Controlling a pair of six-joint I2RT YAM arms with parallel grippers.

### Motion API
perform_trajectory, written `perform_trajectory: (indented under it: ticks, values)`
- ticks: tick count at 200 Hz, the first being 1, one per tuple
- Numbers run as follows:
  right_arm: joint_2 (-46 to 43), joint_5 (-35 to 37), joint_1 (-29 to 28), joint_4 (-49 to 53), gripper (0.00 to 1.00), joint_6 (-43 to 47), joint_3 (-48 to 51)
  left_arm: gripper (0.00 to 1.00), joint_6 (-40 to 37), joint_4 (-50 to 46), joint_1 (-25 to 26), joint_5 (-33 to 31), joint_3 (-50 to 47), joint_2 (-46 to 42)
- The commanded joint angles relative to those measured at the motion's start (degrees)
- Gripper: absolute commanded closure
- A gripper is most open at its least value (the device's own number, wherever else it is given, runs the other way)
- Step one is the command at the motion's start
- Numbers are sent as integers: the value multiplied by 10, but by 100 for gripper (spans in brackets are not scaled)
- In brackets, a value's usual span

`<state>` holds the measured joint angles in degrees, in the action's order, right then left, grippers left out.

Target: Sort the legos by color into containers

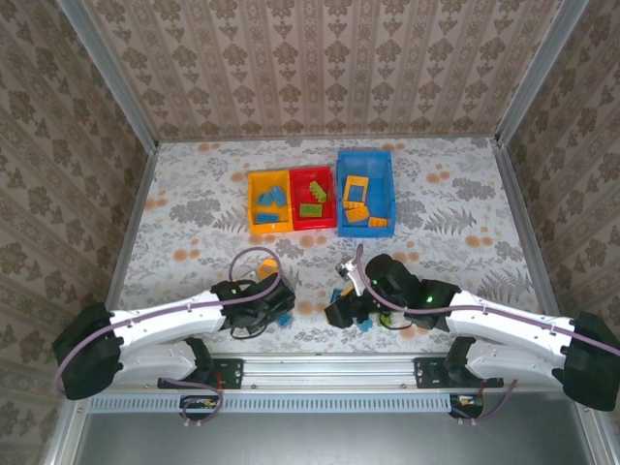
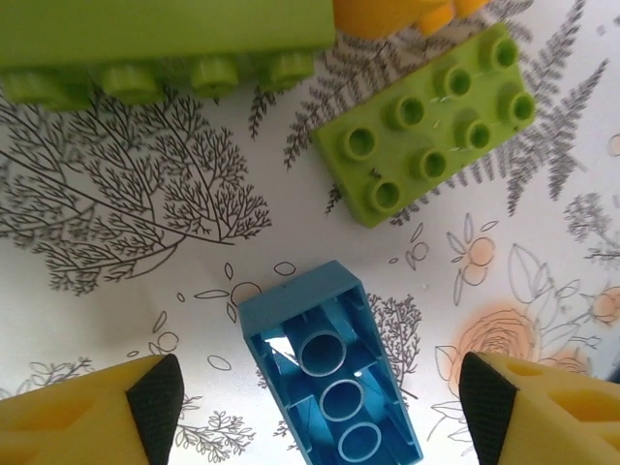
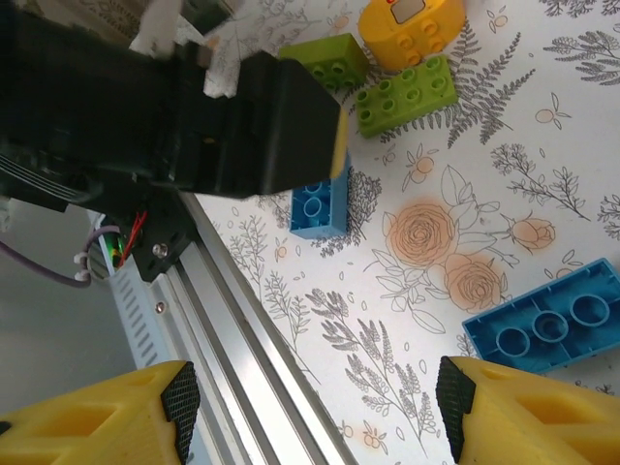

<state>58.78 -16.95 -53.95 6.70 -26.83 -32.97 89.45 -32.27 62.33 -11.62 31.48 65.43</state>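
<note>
The left tool (image 2: 320,407) is hanging released over the tabletop (image 2: 126,252). Its two yellow fingers (image 2: 155,402) are standing wide apart on either side of a blue brick (image 2: 329,378) without touching it. That brick is lying upside down, showing its hollow underside. Beyond it a green brick (image 2: 431,126) is lying studs up, a long green brick (image 2: 165,44) is lying on its side, and an orange piece (image 2: 397,15) is peeking in just past both.

The right tool (image 3: 318,402) is likewise hanging released and is gripping nothing. Its fingers are spreading over the metal rail (image 3: 242,329) that is running along the near edge of the tabletop. A second blue brick (image 3: 547,329), underside up, is lying just beside one finger. Farther out, the black body of the left arm (image 3: 194,116) is leaning over the first blue brick.

In the view from above, both tools are hovering close together at the middle of the near edge, with the loose bricks lying around them. Well apart from them, toward the middle of the far edge, three bins are standing side by side. The yellow bin (image 1: 252,203) is holding blue bricks (image 1: 271,199), and the red bin (image 1: 313,226) is holding green bricks (image 1: 312,208). The larger blue bin (image 1: 390,184) is holding orange pieces (image 1: 368,218), an open square frame (image 1: 356,189) among them.
</note>
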Motion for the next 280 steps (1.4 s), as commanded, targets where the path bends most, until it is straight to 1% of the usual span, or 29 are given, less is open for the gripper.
perform_trajectory:
  ticks: [1, 22, 41, 80, 86, 91, 94, 97, 112, 127, 138, 146, 153, 167, 187, 205, 218, 225, 227, 232, 255, 280]
  values:
    - [3, 1, -6, -24, 31, -13, 7, 23, 22, 27, 5, 5, -2, 23]
    - [7, 1, -8, -34, 31, -20, 10, 27, 14, 31, 7, 2, 8, 48]
    - [8, 1, -10, -39, 31, -26, 13, 34, 8, 33, 10, 3, 11, 70]
    - [2, 5, -12, -42, 32, -32, 19, 59, 8, 52, 14, 7, 1, 89]
    - [2, 6, -12, -42, 32, -31, 19, 65, 8, 49, 15, 3, 3, 88]
    - [2, 7, -12, -42, 32, -31, 19, 67, 7, 45, 16, 1, 5, 86]
    - [2, 8, -12, -42, 32, -31, 19, 71, 6, 42, 16, -2, 7, 84]
    - [2, 8, -12, -43, 32, -31, 19, 73, 3, 38, 16, -4, 9, 81]
    - [-1, 12, -12, -46, 32, -31, 19, 77, -11, -5, 20, -29, 32, 56]
    - [-9, 21, -12, -50, 32, -33, 16, 80, -48, -65, 12, -64, 72, 18]
    - [-14, 32, -12, -56, 32, -34, 11, 82, -94, -96, -12, -75, 101, -12]
    - [-14, 45, -12, -60, 32, -34, 5, 83, -139, -107, -40, -68, 120, -29]
    - [-12, 64, -12, -64, 32, -34, -2, 87, -180, -112, -74, -54, 136, -41]
    - [-6, 109, -12, -93, 32, -38, -6, 88, -270, -115, -156, -23, 168, -49]
    - [13, 154, -9, -167, 33, -40, -12, 88, -386, -101, -267, 41, 224, -25]
    - [50, 178, -5, -174, 33, -33, -50, 88, -461, -96, -333, 81, 296, 34]
    - [76, 182, 1, -174, 33, -30, -75, 88, -498, -95, -357, 95, 350, 93]
    - [87, 184, 5, -173, 33, -29, -85, 88, -514, -95, -358, 99, 378, 127]
    - [90, 183, 5, -173, 33, -30, -88, 88, -518, -95, -370, 101, 386, 136]
    - [97, 181, 9, -173, 33, -31, -94, 88, -526, -95, -379, 103, 406, 161]
    - [113, 179, 16, -170, 34, -36, -108, 88, -553, -95, -388, 100, 487, 268]
    - [112, 179, 24, -170, 34, -48, -101, 89, -564, -97, -397, 106, 560, 373]
